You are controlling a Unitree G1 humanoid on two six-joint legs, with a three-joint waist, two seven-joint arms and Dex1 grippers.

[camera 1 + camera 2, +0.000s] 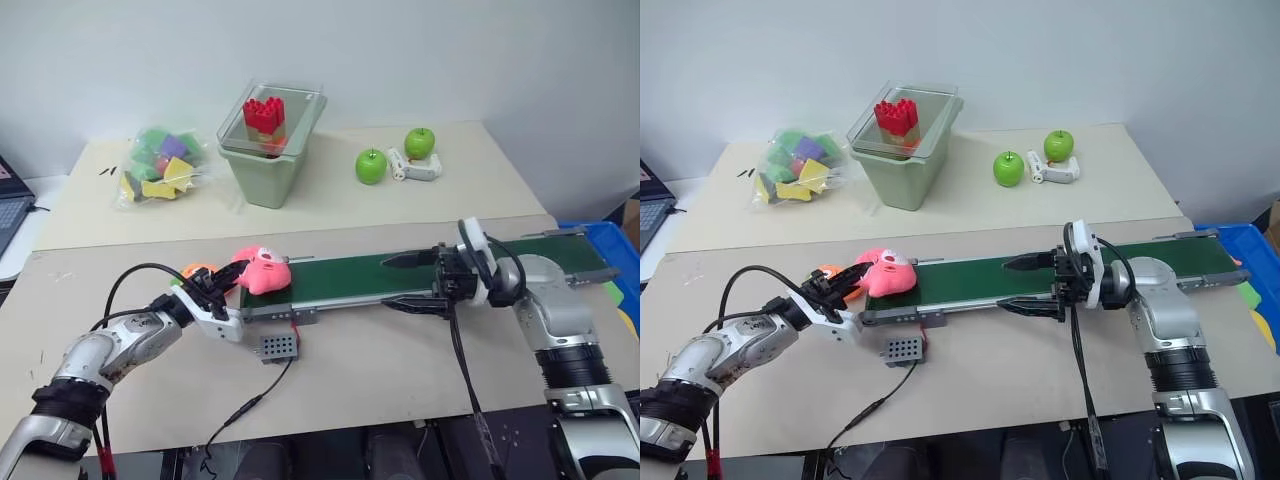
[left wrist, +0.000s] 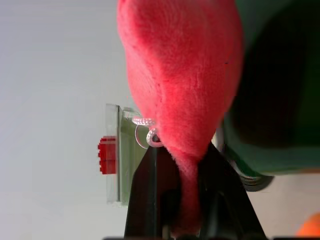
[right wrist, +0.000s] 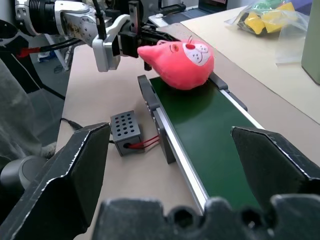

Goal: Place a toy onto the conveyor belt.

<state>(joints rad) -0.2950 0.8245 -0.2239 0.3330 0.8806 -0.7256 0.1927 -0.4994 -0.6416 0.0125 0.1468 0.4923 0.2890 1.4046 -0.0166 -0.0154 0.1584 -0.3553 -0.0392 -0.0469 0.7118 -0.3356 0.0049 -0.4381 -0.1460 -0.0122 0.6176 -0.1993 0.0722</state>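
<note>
One toy (image 1: 264, 272) sat on conveyor belt (image 1: 400, 272) end, my L gripper (image 1: 218, 288) pinching its tail; R gripper (image 1: 412, 280) hovered w/ fingers wide apart over belt.

Two pale tabletops here, the near table (image 1: 380, 370) butted against the far table (image 1: 470, 190). Across the near one stretches the conveyor belt (image 1: 400, 272), with a small grey perforated box (image 1: 278, 347) just beside its frame (wired to it by red leads). Further back: a green bin (image 1: 268, 165), a bag of coloured pieces (image 1: 160, 165), two green apples (image 1: 371, 166), and a white gadget (image 1: 415, 168) between them.
</note>
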